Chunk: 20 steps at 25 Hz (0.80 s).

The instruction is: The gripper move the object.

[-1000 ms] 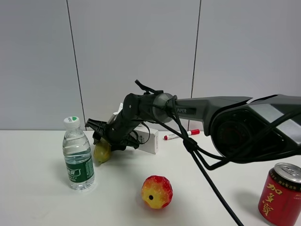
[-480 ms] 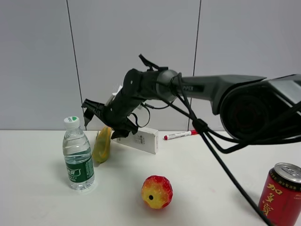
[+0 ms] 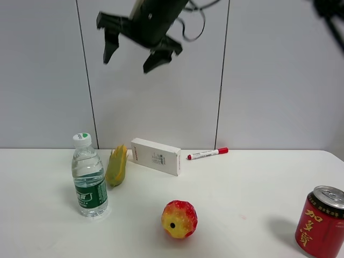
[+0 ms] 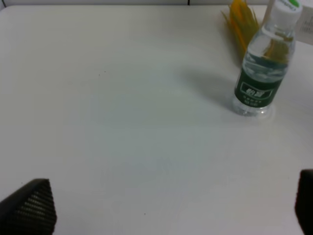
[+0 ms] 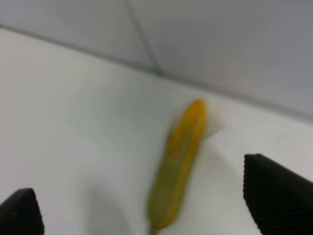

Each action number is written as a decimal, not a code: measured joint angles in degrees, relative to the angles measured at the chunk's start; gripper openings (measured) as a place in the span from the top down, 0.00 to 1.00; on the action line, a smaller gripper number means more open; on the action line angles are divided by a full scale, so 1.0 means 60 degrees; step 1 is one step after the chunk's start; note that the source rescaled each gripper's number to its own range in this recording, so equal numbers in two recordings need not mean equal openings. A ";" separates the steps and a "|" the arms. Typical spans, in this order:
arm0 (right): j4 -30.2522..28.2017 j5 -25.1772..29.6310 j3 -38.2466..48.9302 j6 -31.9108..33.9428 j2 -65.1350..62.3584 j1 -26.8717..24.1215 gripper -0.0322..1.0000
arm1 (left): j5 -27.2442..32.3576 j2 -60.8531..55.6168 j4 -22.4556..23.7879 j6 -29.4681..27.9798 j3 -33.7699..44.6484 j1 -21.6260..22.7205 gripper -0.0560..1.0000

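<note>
The toy corn [image 3: 117, 165], yellow with green husk, lies on the white table [image 3: 242, 188] between the water bottle [image 3: 90, 177] and the white box [image 3: 156, 156]. My right gripper [image 3: 130, 58] is open and empty, high above the corn in front of the wall. In the right wrist view the corn [image 5: 178, 161] lies far below, between the spread fingers [image 5: 274, 193]. My left gripper [image 4: 166, 215] is open and empty over bare table; its view shows the corn [image 4: 242, 22] behind the bottle [image 4: 264, 68]. The left gripper is out of the high view.
A round red-yellow fruit [image 3: 179, 219] sits at the front middle. A red-capped marker [image 3: 207, 153] lies to the right of the box near the wall. A red can [image 3: 321, 220] stands at the front right.
My right gripper let go of the corn beside the bottle and rose steeply to the top of the view. The corn now lies still on the table.
</note>
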 joint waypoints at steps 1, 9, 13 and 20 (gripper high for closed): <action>-0.0266 0.0251 0.0000 -0.0196 -0.0441 0.0000 0.33 | 0.0000 0.0000 0.0000 0.0000 0.0000 0.0000 0.00; -0.1926 0.2016 0.0303 -0.1337 -0.3053 0.0000 0.28 | 0.0000 0.0000 0.0000 -0.0009 0.0000 0.0000 0.00; -0.2396 0.2067 0.1471 -0.1559 -0.4357 0.0000 0.28 | 0.0000 0.0000 0.0000 -0.0009 0.0000 0.0000 0.00; -0.2698 0.0851 0.5916 -0.1366 -0.7157 0.0000 0.28 | 0.0000 0.0000 0.0000 -0.0009 0.0000 0.0000 0.00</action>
